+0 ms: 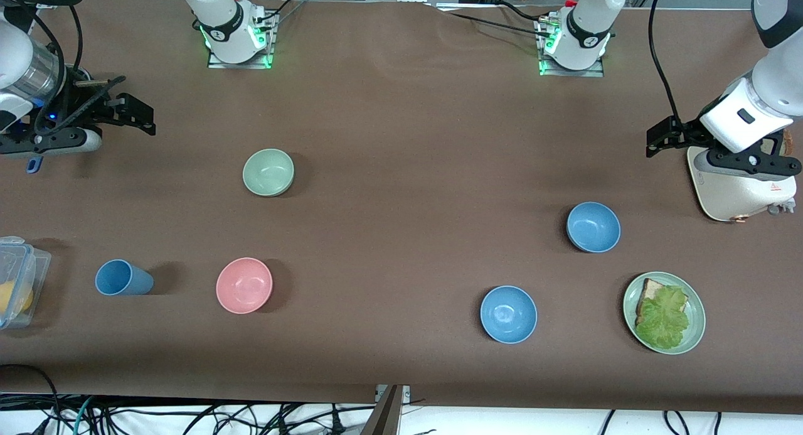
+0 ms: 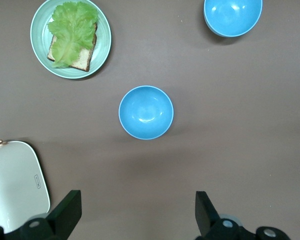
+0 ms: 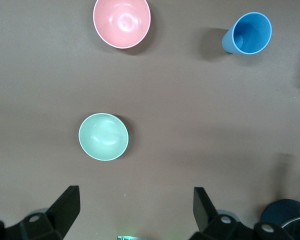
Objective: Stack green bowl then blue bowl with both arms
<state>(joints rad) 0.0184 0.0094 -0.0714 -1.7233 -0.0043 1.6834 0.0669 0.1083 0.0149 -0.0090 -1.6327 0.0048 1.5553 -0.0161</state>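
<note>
The glossy sky-blue bowl (image 1: 508, 314) is seen nearest the front camera, with the flat green plate of bread and lettuce (image 1: 695, 334) at its 3 o'clock. The duller steel-blue bowl (image 1: 593, 226) sits at its 1 o'clock, farther back. The small pale sage-green bowl (image 1: 268, 172) lies farther still, at 1 o'clock from the pink round bowl (image 1: 244, 285). The right gripper (image 1: 139, 115) and left gripper (image 1: 659, 139) are held wide open, empty, over the table ends.

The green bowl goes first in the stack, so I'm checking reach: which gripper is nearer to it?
Right. The right gripper hangs open toward its own end of the table, fairly near the green bowl. The left gripper hangs open at the other end, beside the white appliance.
</note>
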